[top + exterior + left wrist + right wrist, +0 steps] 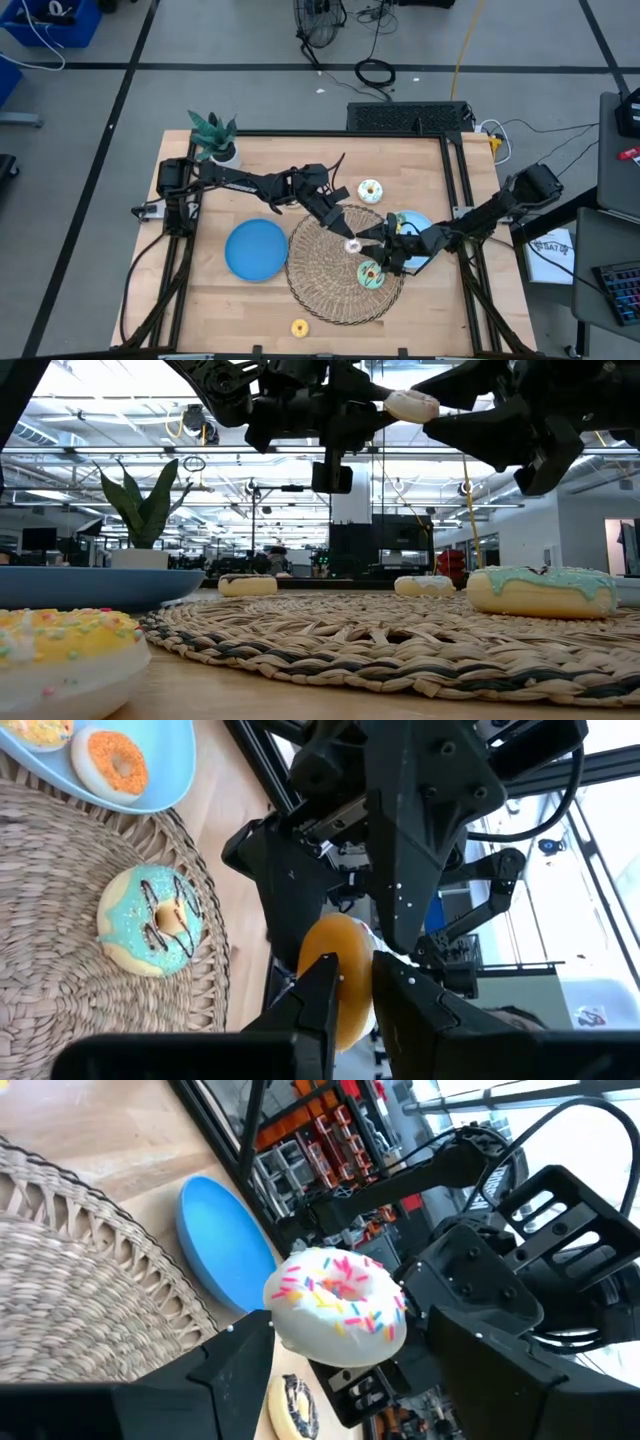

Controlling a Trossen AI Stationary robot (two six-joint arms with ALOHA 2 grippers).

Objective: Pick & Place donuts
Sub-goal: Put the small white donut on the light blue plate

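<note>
I hold the white donut (338, 1318) mid-frame in the left gripper (351, 243), jaws clenched on its rim; light, stiff. Right gripper (385, 252) released.

Surface (250, 300): pale wood boards, matt, visible grain.
Mat (320, 280): coarse woven wicker, rough, natural straw with darker strands.
Plate (255, 250) at the mat's 9 o'clock: blue plastic, smooth, slight sheen.
White donut (337, 1320): smooth moulded plastic look, satin white icing, raised multicoloured sprinkles.
Green donut (152, 920): pale tan body, glossy mint icing with dark brown drizzle.
Yellow donut (299, 327) at the mat's 6 o'clock: matt, grainy sprinkles.
Left gripper (348, 995), right gripper (330, 1380): black hard plastic, matt, angular.
</note>
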